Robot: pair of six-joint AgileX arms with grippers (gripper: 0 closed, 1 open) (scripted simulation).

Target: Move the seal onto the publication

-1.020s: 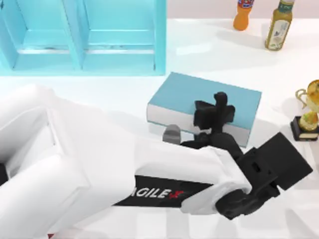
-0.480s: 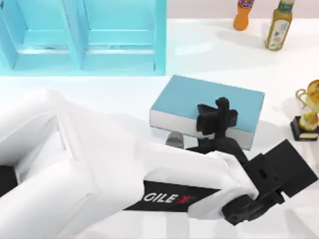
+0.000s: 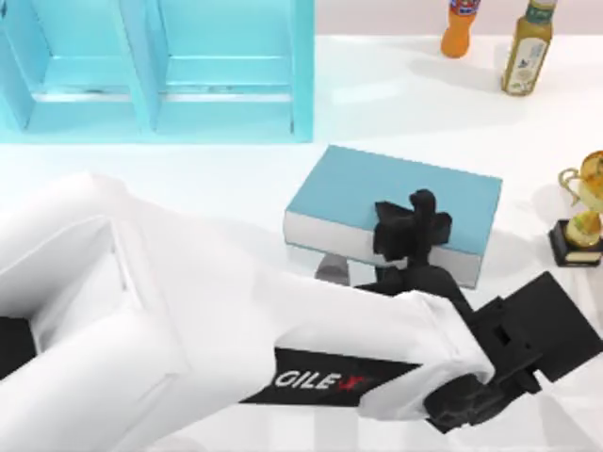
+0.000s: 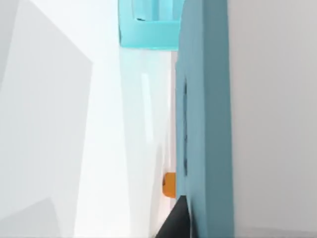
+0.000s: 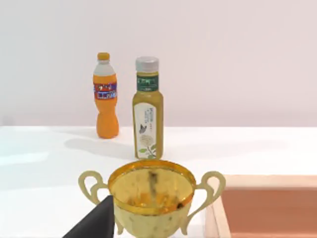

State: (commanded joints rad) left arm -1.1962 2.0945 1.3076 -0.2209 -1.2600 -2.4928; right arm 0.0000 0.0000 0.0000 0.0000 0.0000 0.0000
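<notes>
Book and arm meet at mid-table: the left gripper, black and blocky, hangs over the near edge of the teal book, a thick slab with a matte cover and white page edges. The seal is hidden beneath the gripper (whether it is held, and how wide the gripper stands, cannot be told). A seal should be light and rigid, best taken by its upper part and set down upright; the flat, stiff cover offers a steady landing. The right arm is parked by the gold trophy, far right.
</notes>
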